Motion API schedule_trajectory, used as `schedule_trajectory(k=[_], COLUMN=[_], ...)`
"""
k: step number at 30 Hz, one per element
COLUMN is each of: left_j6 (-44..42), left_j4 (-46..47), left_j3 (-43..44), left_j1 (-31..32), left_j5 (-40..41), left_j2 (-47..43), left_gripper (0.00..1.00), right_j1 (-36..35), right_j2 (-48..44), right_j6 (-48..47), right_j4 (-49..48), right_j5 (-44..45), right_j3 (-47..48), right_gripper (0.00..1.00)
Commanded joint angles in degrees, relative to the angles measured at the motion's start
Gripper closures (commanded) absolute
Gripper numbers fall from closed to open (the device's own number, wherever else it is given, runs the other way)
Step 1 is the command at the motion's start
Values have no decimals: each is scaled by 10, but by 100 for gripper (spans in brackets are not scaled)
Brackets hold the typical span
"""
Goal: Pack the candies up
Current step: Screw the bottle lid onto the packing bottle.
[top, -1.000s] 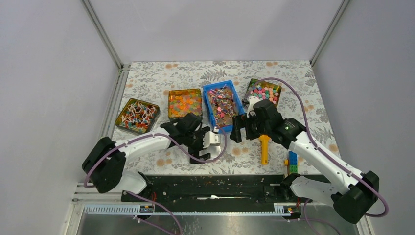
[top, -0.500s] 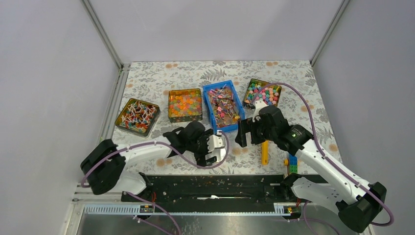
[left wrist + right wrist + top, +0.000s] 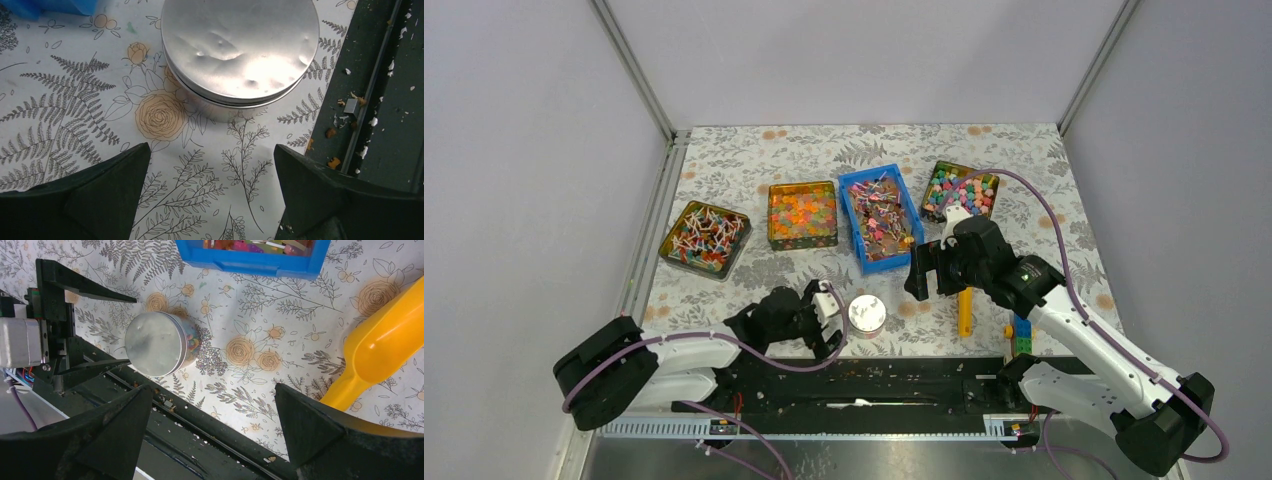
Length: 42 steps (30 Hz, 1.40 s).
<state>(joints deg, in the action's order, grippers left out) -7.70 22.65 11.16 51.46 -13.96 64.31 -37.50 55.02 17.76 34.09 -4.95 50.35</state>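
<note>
The candies [image 3: 881,212] fill a blue bin [image 3: 854,189] at mid table; the bin's near wall shows in the right wrist view [image 3: 250,265]. A round tin with a shut silver lid [image 3: 867,314] stands on the cloth near the front edge. It also shows in the left wrist view [image 3: 240,50] and the right wrist view [image 3: 157,344]. My left gripper [image 3: 831,323] is open and empty just left of the tin, apart from it [image 3: 211,148]. My right gripper [image 3: 916,272] is open and empty, hovering right of and above the tin [image 3: 212,388].
A yellow scoop [image 3: 964,302] lies right of the tin, also in the right wrist view [image 3: 385,345]. Tins of orange jellies [image 3: 802,214], striped sweets [image 3: 705,236] and pastel sweets [image 3: 961,190] flank the bin. Stacked toy bricks [image 3: 1021,332] stand front right. A black rail [image 3: 874,375] runs along the near edge.
My left gripper stayed open and moved down beside the tin. My right gripper shifted slightly right, then stayed.
</note>
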Motion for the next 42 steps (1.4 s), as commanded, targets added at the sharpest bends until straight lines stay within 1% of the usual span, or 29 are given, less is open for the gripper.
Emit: schedule_trajectory(k=[1, 5, 10, 15, 19, 24, 26, 33, 36, 42], left_j6=[23, 22, 29, 24, 20, 30, 37, 38, 42, 37], left_j4=[171, 245, 366, 413, 461, 560, 589, 592, 592, 585], left_j3=[-19, -16, -17, -8, -4, -9, -9, 2, -1, -9], left_j1=[1, 1, 0, 1, 1, 1, 1, 1, 1, 1], left_j5=[-27, -68, -106, -102, -121, -142, -147, -150, -134, -132], left_j2=[35, 112, 212, 271, 317, 377, 400, 417, 412, 375], left_gripper=[1, 1, 1, 1, 1, 1, 4, 18, 23, 35], right_j1=[-1, -1, -1, 0, 1, 1, 1, 1, 1, 1], right_j2=[0, -10, -27, -40, -49, -52, -53, -52, -47, -25], right_j6=[9, 22, 28, 33, 35, 36, 37, 46, 51, 60], right_j4=[8, 8, 13, 28, 39, 53, 57, 61, 61, 59], right_j5=[25, 41, 47, 66, 69, 71, 69, 67, 66, 56], right_j3=[10, 11, 11, 11, 12, 19, 22, 24, 27, 39], right_gripper=[0, 0, 0, 0, 0, 0, 0, 0, 1, 1])
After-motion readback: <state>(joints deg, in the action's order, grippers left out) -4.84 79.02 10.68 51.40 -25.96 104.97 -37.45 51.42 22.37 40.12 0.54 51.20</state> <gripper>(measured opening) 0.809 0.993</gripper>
